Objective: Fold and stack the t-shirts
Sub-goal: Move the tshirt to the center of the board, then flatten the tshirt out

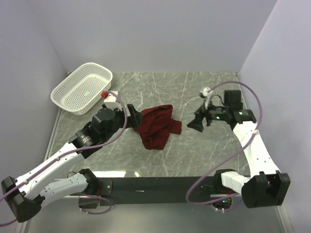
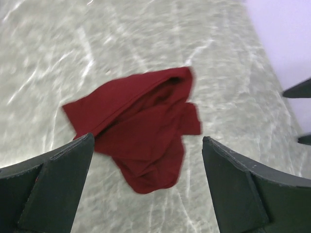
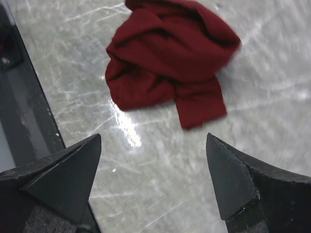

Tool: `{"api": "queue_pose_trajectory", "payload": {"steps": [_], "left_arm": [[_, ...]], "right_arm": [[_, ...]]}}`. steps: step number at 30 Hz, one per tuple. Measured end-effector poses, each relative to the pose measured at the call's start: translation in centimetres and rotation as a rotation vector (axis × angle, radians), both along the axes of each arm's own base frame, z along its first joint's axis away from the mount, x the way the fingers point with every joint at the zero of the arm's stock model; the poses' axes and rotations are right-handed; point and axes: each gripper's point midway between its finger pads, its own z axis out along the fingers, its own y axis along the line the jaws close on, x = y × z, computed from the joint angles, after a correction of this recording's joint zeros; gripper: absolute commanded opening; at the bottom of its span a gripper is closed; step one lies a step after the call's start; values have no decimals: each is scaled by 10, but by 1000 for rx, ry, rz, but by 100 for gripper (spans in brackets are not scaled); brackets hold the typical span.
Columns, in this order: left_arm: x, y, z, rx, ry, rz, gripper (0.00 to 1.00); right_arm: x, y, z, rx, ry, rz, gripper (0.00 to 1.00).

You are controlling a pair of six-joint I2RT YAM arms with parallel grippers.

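Observation:
A crumpled dark red t-shirt (image 1: 157,126) lies in a heap at the middle of the marble table. My left gripper (image 1: 136,118) hovers just left of it, jaws wide apart and empty; in its wrist view the t-shirt (image 2: 141,126) lies just ahead of the fingertips. My right gripper (image 1: 195,123) stands open to the right of the heap, a short gap away. Its wrist view shows the t-shirt (image 3: 170,58) ahead with bare table between the fingers. Neither gripper touches the cloth.
A white perforated basket (image 1: 82,88) sits at the back left corner of the table. A black bar (image 1: 155,183) runs along the near edge between the arm bases. Walls close in on the left, back and right.

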Motion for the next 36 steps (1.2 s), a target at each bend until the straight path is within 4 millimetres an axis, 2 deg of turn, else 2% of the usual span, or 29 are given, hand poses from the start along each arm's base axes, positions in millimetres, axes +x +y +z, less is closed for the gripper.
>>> {"api": "queue_pose_trajectory", "payload": {"steps": [2, 5, 7, 8, 10, 13, 16, 21, 24, 29, 36], "left_arm": [[2, 13, -17, -19, 36, 54, 99], [3, 32, -29, -78, 77, 139, 99], [3, 44, -28, -135, 86, 196, 99], [3, 50, -25, -164, 84, 224, 99], [-2, 61, -16, -230, 72, 272, 99], [-12, 74, -3, -317, 44, 311, 99], [-18, 85, 5, -378, 22, 342, 99], [-22, 91, -9, -365, 52, 371, 99], [-25, 93, -15, -354, 63, 373, 99], [-31, 97, -19, -354, 63, 372, 99], [-31, 97, -24, -338, 71, 372, 99]], "right_arm": [[5, 22, 9, -40, -36, 63, 93], [23, 52, 20, -115, -83, 126, 91], [44, 74, 26, -176, -133, 160, 86], [55, 86, 29, -207, -154, 181, 81], [73, 112, 29, -261, -202, 231, 78], [84, 145, 21, -329, -225, 306, 77], [85, 175, 7, -397, -254, 371, 77], [80, 213, -24, -507, -276, 453, 72], [95, 218, -40, -582, -287, 445, 70], [117, 201, -67, -708, -279, 404, 70], [124, 191, -68, -745, -283, 375, 65]]}}
